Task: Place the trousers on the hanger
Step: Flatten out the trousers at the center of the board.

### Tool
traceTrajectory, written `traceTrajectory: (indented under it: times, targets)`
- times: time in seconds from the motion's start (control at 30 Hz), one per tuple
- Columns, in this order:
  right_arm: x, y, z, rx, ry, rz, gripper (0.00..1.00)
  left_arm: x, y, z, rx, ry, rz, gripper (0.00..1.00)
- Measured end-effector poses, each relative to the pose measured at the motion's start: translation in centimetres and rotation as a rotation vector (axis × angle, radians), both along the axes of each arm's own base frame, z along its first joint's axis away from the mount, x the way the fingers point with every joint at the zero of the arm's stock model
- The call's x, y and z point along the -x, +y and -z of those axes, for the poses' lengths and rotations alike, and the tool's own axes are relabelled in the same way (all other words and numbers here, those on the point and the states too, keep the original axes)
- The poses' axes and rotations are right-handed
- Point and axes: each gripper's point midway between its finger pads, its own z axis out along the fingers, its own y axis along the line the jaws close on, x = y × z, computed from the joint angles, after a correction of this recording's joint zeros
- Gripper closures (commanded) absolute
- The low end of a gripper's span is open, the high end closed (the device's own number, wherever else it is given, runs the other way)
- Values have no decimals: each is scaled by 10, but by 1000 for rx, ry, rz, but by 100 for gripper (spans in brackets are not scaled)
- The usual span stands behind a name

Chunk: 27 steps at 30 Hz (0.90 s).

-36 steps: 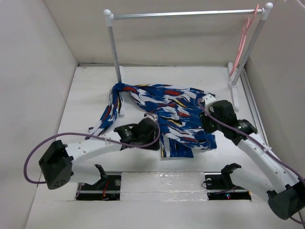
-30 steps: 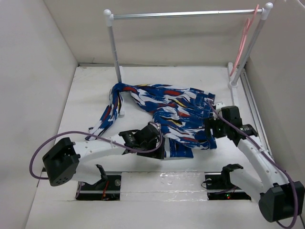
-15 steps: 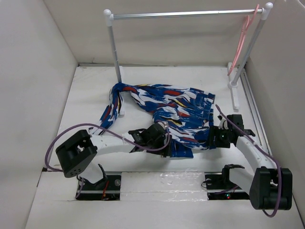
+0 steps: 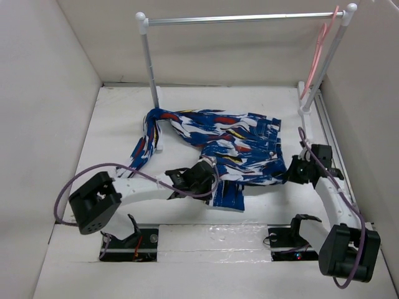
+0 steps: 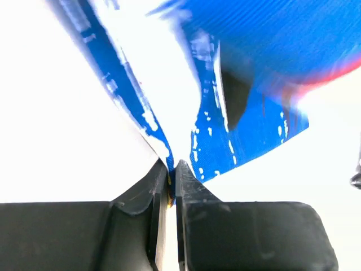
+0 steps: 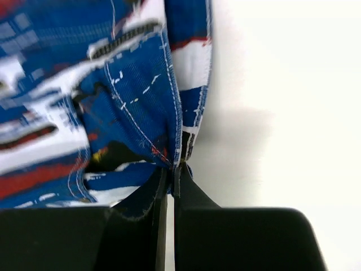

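Observation:
The blue printed trousers (image 4: 224, 143) lie spread on the white table, one leg trailing to the left. My left gripper (image 4: 213, 187) is shut on the trousers' near left edge; in the left wrist view blue cloth (image 5: 225, 113) is pinched between the closed fingers (image 5: 171, 169). My right gripper (image 4: 290, 174) is shut on the trousers' right edge, and the right wrist view shows a stitched hem (image 6: 169, 118) clamped at the fingertips (image 6: 171, 169). The pink hanger (image 4: 319, 47) hangs by its hook at the right end of the rail, far behind both grippers.
A silver rail (image 4: 243, 19) on white posts (image 4: 149, 68) spans the back of the table. White walls close in the left, back and right sides. The right post's foot (image 4: 307, 121) stands just behind my right arm.
Both grippers have closed on the trousers' edges. The right gripper moved right and pulled the cloth's right edge outward; the left gripper shifted slightly right and toward the front with the near edge.

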Motion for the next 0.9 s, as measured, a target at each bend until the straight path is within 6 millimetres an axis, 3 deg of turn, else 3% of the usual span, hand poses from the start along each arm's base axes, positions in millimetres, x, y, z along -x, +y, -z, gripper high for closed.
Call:
traceTrajectory:
  times: [0.1, 0.23, 0.33, 0.43, 0.53, 0.73, 0.9]
  targets:
    - [-24, -24, -34, 72, -103, 58, 100, -13, 25, -39, -40, -89, -33, 100]
    - [-48, -62, -69, 153, -200, 153, 100, -53, 59, -125, -32, -271, -146, 100]
    - [-54, -89, -71, 188, -190, 227, 100, -82, 85, -194, 15, -368, -244, 100]
    - [-55, -117, -63, 207, -143, 307, 100, -109, 130, -235, -20, -427, -373, 100]
    - [-51, -138, -56, 208, -106, 373, 100, -116, 171, -253, -123, -461, -478, 100]
    - [-51, -149, -51, 165, -83, 433, 100, -104, 200, -245, -290, -439, -500, 100]
    - [-59, -140, -64, 123, -118, 403, 100, -98, 212, -245, -335, -435, -526, 100]
